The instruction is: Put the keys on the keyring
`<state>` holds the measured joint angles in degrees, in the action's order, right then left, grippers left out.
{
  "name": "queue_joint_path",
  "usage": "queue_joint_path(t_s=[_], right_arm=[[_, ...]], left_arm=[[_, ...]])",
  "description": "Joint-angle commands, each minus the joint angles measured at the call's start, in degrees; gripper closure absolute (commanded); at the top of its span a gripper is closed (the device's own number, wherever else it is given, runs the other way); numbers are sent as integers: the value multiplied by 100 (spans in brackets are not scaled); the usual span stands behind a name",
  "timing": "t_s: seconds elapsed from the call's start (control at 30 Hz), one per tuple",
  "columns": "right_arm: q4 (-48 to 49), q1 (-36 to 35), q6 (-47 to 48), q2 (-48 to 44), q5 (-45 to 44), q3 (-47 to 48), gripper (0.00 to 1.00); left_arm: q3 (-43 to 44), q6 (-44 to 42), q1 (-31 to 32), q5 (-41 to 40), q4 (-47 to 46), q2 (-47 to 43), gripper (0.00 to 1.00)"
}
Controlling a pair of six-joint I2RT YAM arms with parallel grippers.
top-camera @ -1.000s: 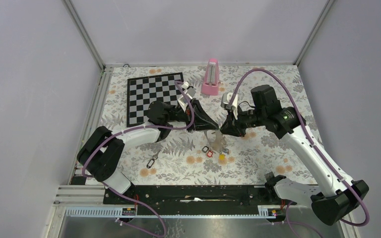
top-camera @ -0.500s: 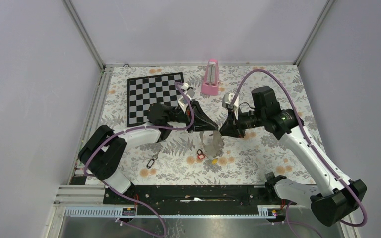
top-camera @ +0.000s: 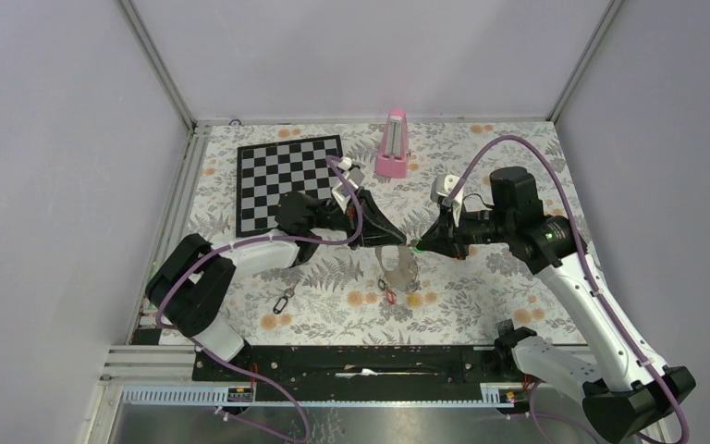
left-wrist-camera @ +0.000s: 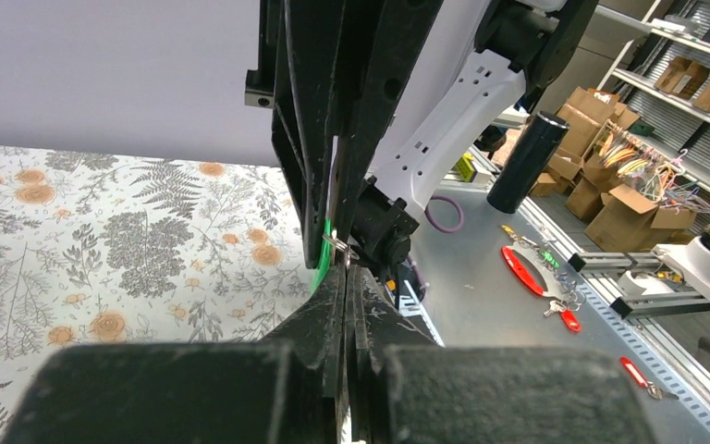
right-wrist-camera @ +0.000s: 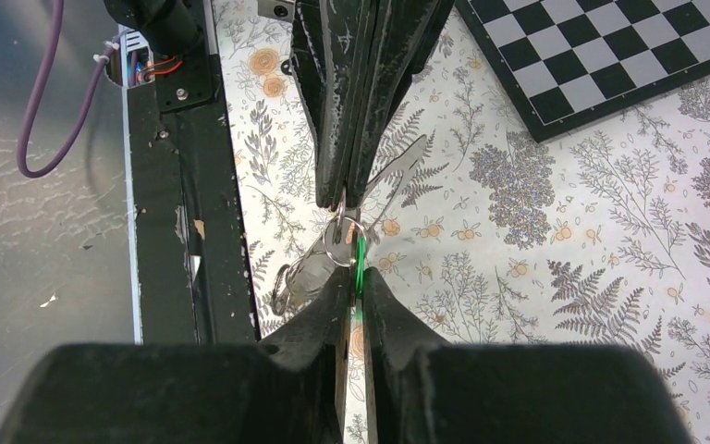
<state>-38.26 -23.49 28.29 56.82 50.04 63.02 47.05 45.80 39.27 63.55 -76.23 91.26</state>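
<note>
- Floral-print cloth covers the table (top-camera: 481, 287), with plain grey walls around it.
- The right gripper (right-wrist-camera: 355, 294) has its fingers drawn nearly together, pinching the green key (right-wrist-camera: 359, 259) by its tag. The tag stands on edge in the narrow gap.
- Just ahead of those fingertips a small silver ring (right-wrist-camera: 343, 245) sits at the end of the green key. It touches the tips of the opposite arm.
- The left gripper (top-camera: 396, 242) faces the right one tip to tip. Its fingers are pressed flat together on the keyring (top-camera: 399, 268).
- From that pinch the keyring hangs down as a broad grey metal piece with an opening in it, directly beneath both sets of fingertips.
- At the low end of the keyring, below the left tips, a red-tagged key (top-camera: 390, 296) hangs well above the cloth.
- The right wrist view shows silver blades (right-wrist-camera: 397, 176) fanned out to either side of the left fingers.
- Whether the small ring is already on the keyring cannot be told.
- Behind the left wrist, on its outer side, lies a chessboard (top-camera: 287, 180).
- Beyond both grippers, toward the back wall, stands a pink metronome (top-camera: 393, 143).
- Well back from the left gripper, beside its forearm, a small metal item (top-camera: 284, 299) lies on the cloth, too small to make out.
</note>
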Motion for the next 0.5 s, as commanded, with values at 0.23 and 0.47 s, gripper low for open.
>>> queue_joint_path(t_s=[0.23, 0.47], right_arm=[[-244, 28, 192, -17, -301, 240, 100], [-545, 4, 394, 118, -898, 530, 100]], left_arm=[[100, -800, -42, 11, 609, -318, 100], [189, -1388, -35, 44, 1457, -400, 100]])
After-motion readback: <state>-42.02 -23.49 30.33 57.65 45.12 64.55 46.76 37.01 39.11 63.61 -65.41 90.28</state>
